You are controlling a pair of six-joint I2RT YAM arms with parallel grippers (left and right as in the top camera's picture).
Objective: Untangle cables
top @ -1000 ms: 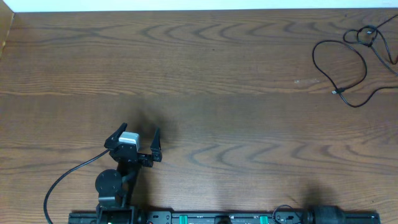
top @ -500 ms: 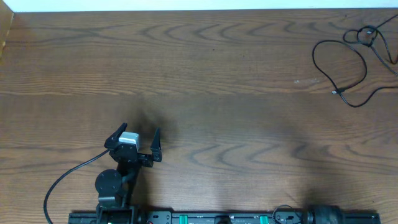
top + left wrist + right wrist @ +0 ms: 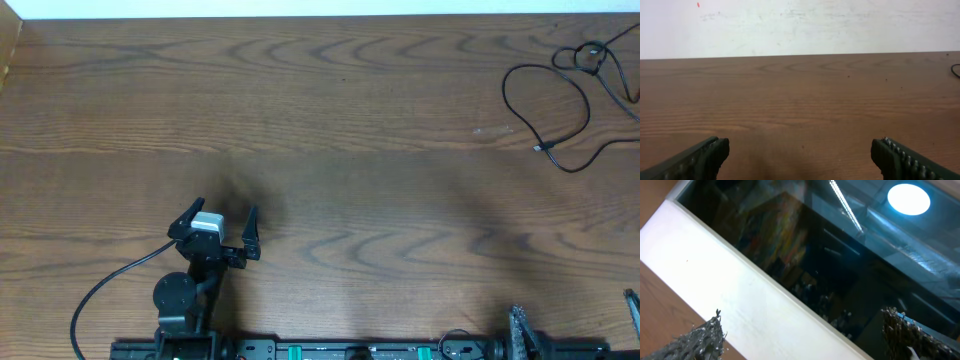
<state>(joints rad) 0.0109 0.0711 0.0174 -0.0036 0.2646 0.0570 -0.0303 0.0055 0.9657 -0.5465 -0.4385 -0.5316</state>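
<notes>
Brown wood-grain table (image 3: 330, 120) is stretching wide under both arms, and the cables (image 3: 560, 100) are lying at its far right corner, well apart from either claw. They are showing as thin black cords looping loosely, bunching into a small tangle (image 3: 588, 55) near the right edge, with one small plug end (image 3: 539, 149) resting on the wood.

The left gripper (image 3: 222, 222) is hovering over the near left part of the table, its jaws standing wide apart with nothing between them. Its wrist camera is looking along bare wood between the two dark fingers (image 3: 695, 160), with a sliver of black cord just showing at the right edge. A thicker black wire (image 3: 105, 290) is curving away from that arm's gripper.

The right gripper (image 3: 575, 318) is only peeking in at the near right edge, its fingertips (image 3: 518, 330) spread far apart and holding nothing. Its wrist camera is tilting up off the table, taking in a white wall (image 3: 740, 295) and a dark glass pane (image 3: 815, 255) reflecting a round ceiling light (image 3: 909, 199).
</notes>
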